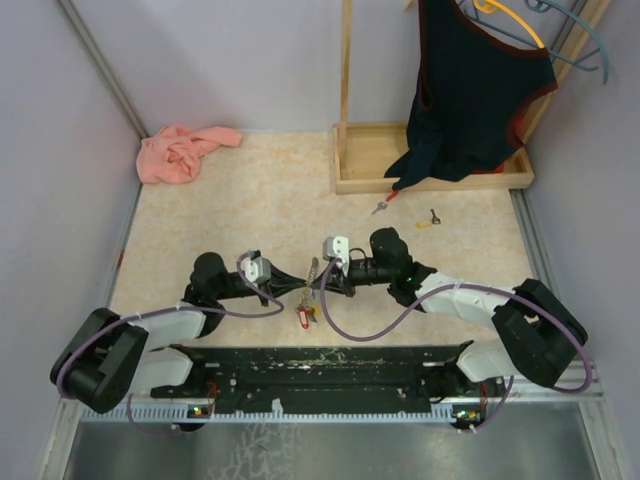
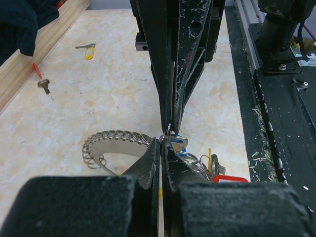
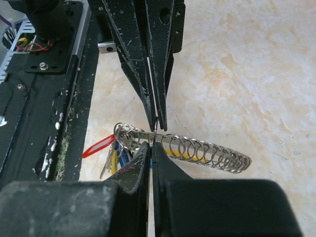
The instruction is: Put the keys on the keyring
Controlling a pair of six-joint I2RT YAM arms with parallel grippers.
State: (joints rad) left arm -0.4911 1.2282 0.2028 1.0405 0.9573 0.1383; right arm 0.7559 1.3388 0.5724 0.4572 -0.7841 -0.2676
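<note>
The keyring (image 1: 306,300) hangs between my two arms: a springy coil of metal wire, with a red tag (image 3: 98,146) and yellow and blue pieces bunched at one end. My left gripper (image 2: 165,144) and right gripper (image 3: 152,143) meet tip to tip, and both are shut on one small ring of the keyring. A blue-capped key (image 2: 177,143) hangs right beside the tips. Two keys lie loose on the table: a red-capped key (image 1: 383,205), also the red-capped key (image 2: 42,82), and a yellow-capped key (image 1: 428,222), also the yellow-capped key (image 2: 88,50).
A wooden tray base (image 1: 365,160) with a rack stands at the back right, and a dark garment (image 1: 470,90) hangs over it on a hanger. A pink cloth (image 1: 180,152) lies at the back left. The black base rail (image 1: 320,365) runs along the near edge.
</note>
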